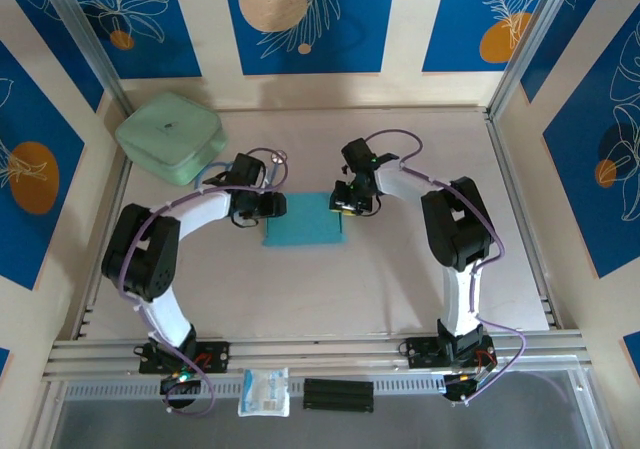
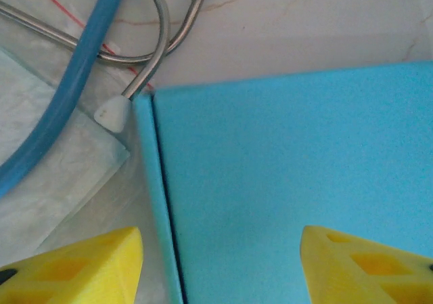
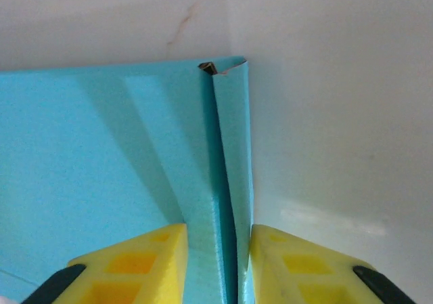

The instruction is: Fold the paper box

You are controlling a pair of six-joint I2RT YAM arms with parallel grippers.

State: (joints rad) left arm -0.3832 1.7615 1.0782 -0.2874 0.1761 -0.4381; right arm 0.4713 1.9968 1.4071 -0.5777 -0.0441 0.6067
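- The paper box (image 1: 305, 219) lies flat with its teal face up in the middle of the worktop (image 1: 400, 289), between the two arms.
- The left fingers (image 2: 74, 267) stand wide over the box's 9 o'clock edge. One is off the card and the other is over the teal face; they hold nothing.
- The right fingers (image 3: 135, 267) are drawn narrow on the box's 3 o'clock side, up toward 2 o'clock. A long side flap (image 3: 233, 155) stands on edge between them. I cannot tell whether they pinch it or only bracket it.
- As I read it, the step in hand is creasing that side flap along its fold line.
- To do it well, the right fingers should take the flap low, close to the fold. Thin card buckles wherever it is pressed, so the turn ought to be even along the whole crease.
- The left fingers would serve best pressing down on the teal face near 9 o'clock, so the box cannot slide or pivot while the flap is worked.
- The flap's far corner (image 3: 208, 68) looks a little crumpled, so a gentle squeeze there seems wise.
- A stethoscope (image 2: 145, 53) lies just beside the box's 11 o'clock corner, and the left arm could snag it.
- The mint-green case (image 1: 170, 136) sits well apart at 10 o'clock.
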